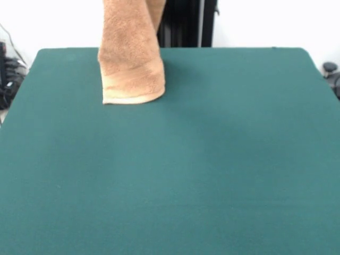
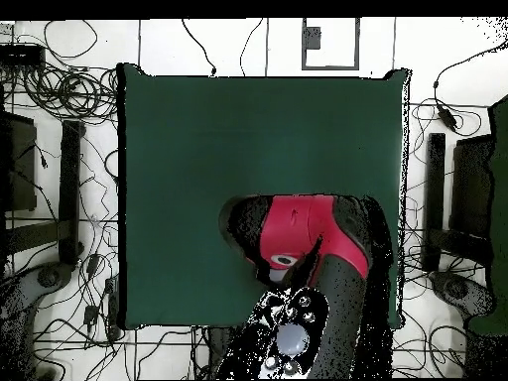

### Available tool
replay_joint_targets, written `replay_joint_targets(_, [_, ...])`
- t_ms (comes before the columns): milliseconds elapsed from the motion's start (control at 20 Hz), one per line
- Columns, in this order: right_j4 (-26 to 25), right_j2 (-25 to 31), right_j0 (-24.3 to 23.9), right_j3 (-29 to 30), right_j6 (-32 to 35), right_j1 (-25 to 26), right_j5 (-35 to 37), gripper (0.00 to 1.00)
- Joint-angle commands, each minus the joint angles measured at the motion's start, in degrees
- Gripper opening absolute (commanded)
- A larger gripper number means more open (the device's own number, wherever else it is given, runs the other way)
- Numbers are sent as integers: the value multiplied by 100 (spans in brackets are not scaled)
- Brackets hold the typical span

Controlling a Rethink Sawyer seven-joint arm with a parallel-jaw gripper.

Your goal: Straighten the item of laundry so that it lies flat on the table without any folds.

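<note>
The item of laundry (image 1: 130, 58), a tan-orange terry towel, hangs down from above the top edge of the front view, over the far left part of the table (image 1: 212, 159). It hangs doubled into a narrow column, and its banded lower hem sits at or just above the green cloth. What holds it lies beyond the top of the picture. In the overhead view the red and black arm (image 2: 298, 228) reaches over the table (image 2: 198, 149) near its bottom edge and covers both the towel and the gripper.
Cables (image 2: 60, 89) lie on the floor around the table in the overhead view. Dark gear sits just off the table's left edge (image 1: 8, 74) and right edge (image 1: 332, 71) in the front view.
</note>
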Motion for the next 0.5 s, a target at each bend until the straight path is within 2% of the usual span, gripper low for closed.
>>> replay_joint_targets(50, [432,216,174,-262,1930,422,320,0])
replay_joint_targets(500, [568,108,262,-230,2194,380,59,0])
